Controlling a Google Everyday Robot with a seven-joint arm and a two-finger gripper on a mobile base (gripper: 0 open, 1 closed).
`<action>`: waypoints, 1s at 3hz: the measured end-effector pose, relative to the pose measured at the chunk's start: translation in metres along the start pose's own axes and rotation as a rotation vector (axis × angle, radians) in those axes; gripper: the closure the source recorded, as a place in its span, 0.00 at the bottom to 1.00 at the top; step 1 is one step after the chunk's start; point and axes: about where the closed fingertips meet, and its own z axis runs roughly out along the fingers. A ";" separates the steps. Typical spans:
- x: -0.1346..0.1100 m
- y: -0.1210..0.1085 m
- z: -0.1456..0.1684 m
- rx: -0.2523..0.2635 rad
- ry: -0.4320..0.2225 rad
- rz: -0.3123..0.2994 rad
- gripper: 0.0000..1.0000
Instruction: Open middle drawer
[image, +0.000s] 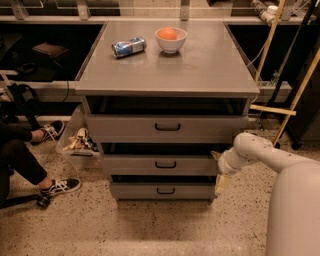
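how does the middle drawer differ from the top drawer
The top drawer has a taller front; the middle drawer has a shallower one. The top drawer looks wider than the middle drawer. The pincer hangs nearer the middle drawer's right end than the top drawer's. Both are grey with black bar handles.

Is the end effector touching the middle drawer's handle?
Apart. The camera view shows the end effector by the right end of the middle drawer, with bare front between it and the handle.

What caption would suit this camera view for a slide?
Robot claw hangs by the right edge of the grey cabinet, near the middle drawer.
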 end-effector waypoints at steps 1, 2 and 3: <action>-0.008 0.003 0.021 -0.019 -0.012 0.001 0.00; -0.016 0.003 0.034 -0.022 -0.030 -0.004 0.00; -0.016 0.003 0.034 -0.022 -0.030 -0.004 0.19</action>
